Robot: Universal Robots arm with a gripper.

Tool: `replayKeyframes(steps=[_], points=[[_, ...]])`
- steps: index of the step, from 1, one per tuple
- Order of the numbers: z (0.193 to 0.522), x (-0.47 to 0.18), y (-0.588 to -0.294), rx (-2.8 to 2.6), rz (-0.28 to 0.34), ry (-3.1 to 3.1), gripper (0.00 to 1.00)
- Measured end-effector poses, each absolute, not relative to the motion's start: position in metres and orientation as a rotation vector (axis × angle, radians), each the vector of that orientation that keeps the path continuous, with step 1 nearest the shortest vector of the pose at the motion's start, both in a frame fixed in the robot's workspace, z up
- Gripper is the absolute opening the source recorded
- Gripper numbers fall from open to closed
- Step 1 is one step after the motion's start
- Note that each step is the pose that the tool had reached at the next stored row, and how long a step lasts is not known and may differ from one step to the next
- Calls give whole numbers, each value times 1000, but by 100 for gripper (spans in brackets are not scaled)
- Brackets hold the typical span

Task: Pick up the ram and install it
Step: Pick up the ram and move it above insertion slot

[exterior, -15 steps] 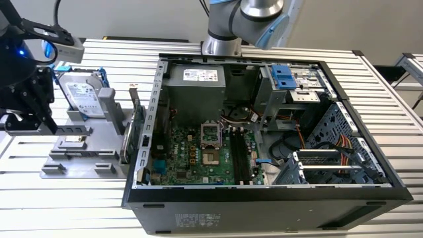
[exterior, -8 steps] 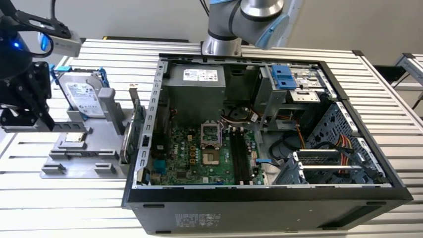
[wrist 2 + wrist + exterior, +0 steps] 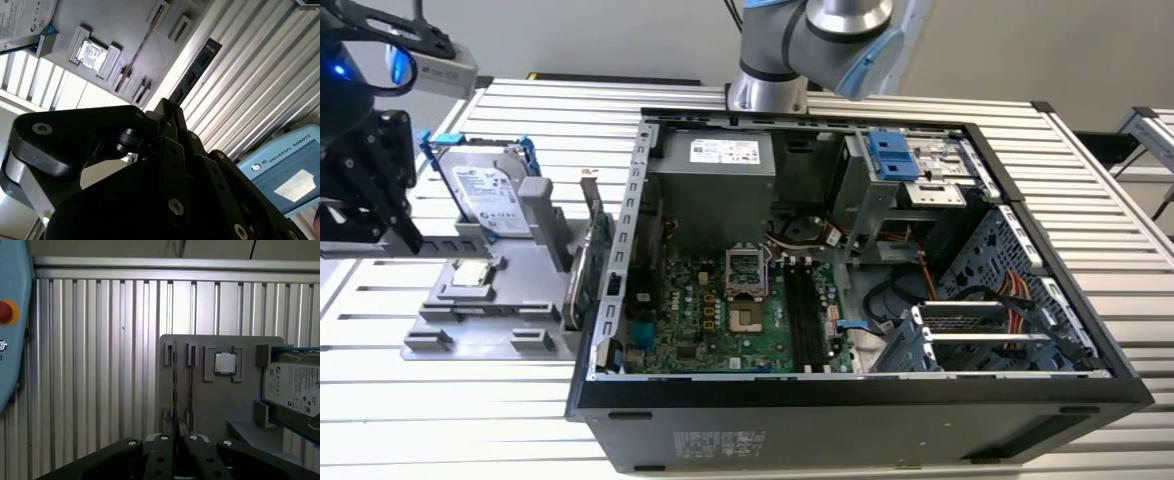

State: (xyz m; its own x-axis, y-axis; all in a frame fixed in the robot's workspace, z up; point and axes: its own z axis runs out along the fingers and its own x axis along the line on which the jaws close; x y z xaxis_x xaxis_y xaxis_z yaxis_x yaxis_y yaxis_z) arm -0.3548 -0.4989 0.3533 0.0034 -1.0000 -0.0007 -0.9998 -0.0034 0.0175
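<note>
The ram (image 3: 197, 70) is a thin dark stick with chips. It juts out from the fingertips of my gripper (image 3: 167, 105), which is shut on its end. In the first wrist view the ram (image 3: 175, 385) shows edge-on, running straight out from between the closed fingers of the gripper (image 3: 176, 437), above the grey holder (image 3: 215, 405). In the exterior view the black gripper (image 3: 374, 235) hangs at the far left, beside the holder (image 3: 494, 310) and away from the open computer case (image 3: 854, 395).
The holder carries a hard drive (image 3: 487, 190), a processor chip (image 3: 225, 362), a green expansion card (image 3: 594, 255) and another thin stick (image 3: 191, 385) standing in its slot. The motherboard (image 3: 720, 310) lies open inside the case. A blue pendant (image 3: 10, 340) is at the side of the slatted table.
</note>
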Motion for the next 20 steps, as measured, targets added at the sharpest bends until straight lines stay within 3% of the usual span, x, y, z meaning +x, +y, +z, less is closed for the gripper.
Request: replayKeyframes(steps=[20], points=[[379, -355, -499, 2217, -20, -2209, 0]])
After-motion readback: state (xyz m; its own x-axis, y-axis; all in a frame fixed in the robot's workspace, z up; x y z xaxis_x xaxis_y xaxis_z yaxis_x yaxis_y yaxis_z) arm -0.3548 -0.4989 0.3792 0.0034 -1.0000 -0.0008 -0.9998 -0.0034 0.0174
